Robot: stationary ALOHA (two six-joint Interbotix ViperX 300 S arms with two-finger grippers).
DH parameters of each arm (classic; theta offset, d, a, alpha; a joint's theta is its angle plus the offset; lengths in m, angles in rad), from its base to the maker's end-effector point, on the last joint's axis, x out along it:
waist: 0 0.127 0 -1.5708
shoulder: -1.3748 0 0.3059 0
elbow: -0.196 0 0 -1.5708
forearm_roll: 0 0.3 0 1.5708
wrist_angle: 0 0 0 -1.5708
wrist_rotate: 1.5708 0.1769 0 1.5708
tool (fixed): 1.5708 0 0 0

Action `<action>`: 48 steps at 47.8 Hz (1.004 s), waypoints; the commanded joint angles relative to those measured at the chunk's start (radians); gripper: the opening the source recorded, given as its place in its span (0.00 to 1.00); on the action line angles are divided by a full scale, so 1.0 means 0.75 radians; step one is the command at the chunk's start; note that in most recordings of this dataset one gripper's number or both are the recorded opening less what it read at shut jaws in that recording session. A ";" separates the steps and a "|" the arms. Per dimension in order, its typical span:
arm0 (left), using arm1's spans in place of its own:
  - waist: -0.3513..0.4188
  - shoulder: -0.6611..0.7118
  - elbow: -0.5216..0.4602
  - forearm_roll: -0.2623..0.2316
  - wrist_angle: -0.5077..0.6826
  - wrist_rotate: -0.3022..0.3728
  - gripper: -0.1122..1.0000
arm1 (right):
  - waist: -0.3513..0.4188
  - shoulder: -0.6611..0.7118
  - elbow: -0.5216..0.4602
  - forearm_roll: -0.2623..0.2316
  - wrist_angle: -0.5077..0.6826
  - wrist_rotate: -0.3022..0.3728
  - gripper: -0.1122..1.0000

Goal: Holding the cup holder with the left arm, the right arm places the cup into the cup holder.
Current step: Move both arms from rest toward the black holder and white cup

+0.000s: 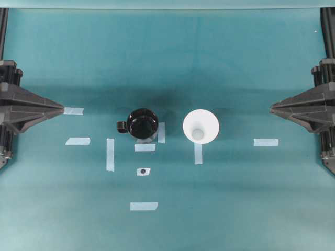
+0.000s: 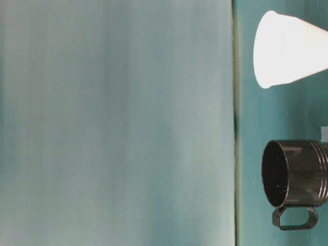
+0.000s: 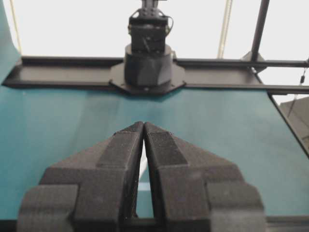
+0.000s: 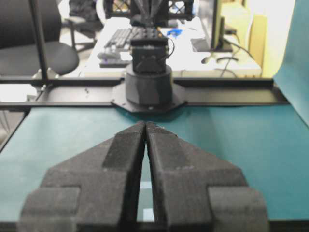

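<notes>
So we've got both arms parked at the table edges, nothing held. Left gripper (image 1: 63,109) has its jaws pinched together, tips touching, same w/ the right gripper (image 1: 271,109). The cup holder (image 1: 142,124) sits upright mid-table, a bit left of center, stubby handle pointing toward our left arm, so that side's nearer and the handle's the obvious grab imo. The cup (image 1: 201,126) stands just right of it, near but apart, mouth up, closer to the right arm. Both upright, so no long axis to line up along the table. Surface is a flat teal cloth (image 1: 235,198) w/ tape strips (image 1: 144,206) around; plenty of room either side.
</notes>
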 commanded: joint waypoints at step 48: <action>-0.004 0.405 -0.219 0.018 0.419 -0.104 0.13 | -0.137 0.162 -0.133 0.067 0.569 0.194 0.12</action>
